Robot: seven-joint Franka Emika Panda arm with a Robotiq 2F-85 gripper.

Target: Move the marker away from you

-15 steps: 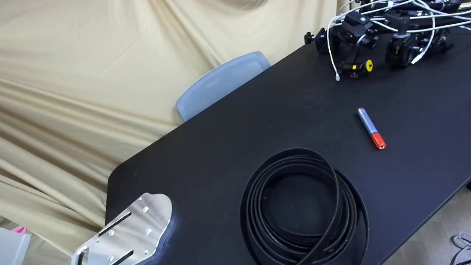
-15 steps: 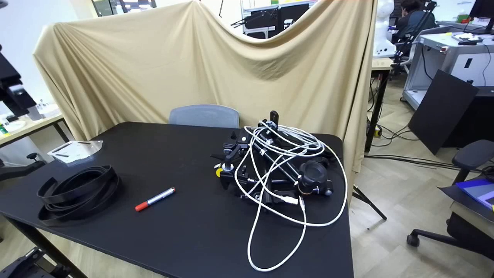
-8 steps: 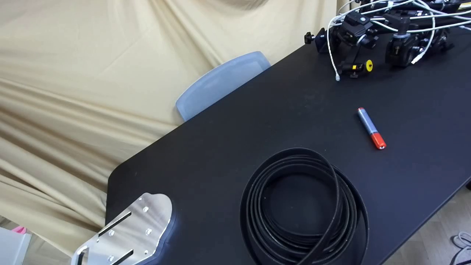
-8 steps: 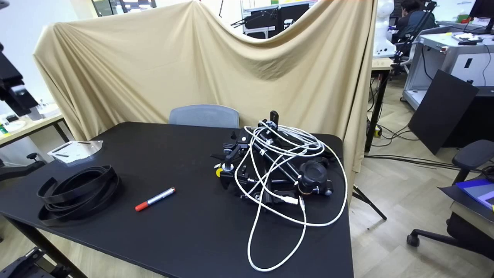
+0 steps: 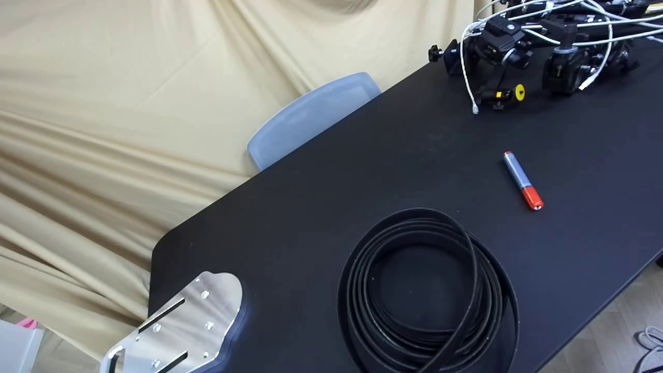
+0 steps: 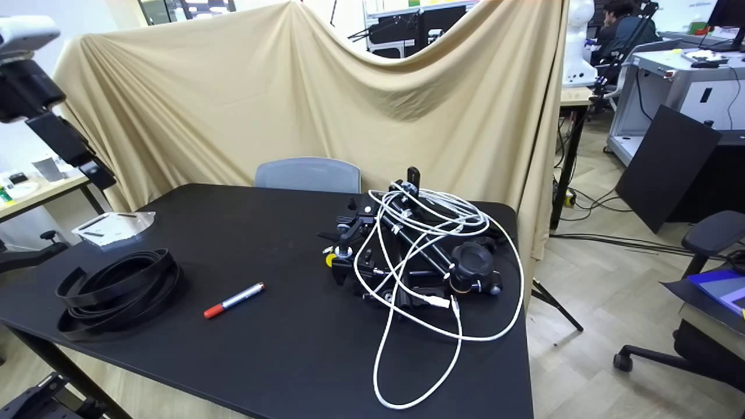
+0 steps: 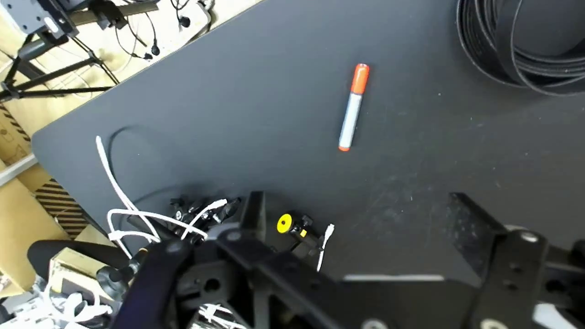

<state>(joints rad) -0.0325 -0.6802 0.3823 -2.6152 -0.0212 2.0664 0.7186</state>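
Note:
The marker has a blue-grey barrel and a red-orange cap. It lies flat on the black table, seen in both exterior views [image 5: 519,176] [image 6: 234,300] and in the wrist view [image 7: 352,112]. My gripper shows at the upper left in an exterior view [image 6: 100,173], well above the table and apart from the marker. In the wrist view my gripper [image 7: 358,201] is open, its fingers wide apart with nothing between them. There the marker lies ahead of the fingertips, in the upper middle. The gripper is out of view in an exterior view.
A black coiled cable [image 5: 347,295] lies near the marker. A shiny metal plate [image 5: 207,305] lies at a table end. Black clamps and stands with white cables [image 6: 416,256] are heaped at the opposite end. A chair back [image 6: 308,174] and a beige curtain stand behind the table.
In an exterior view my gripper and wrist have moved right and slightly down, farther into view at the upper left. The marker and the other objects have not moved.

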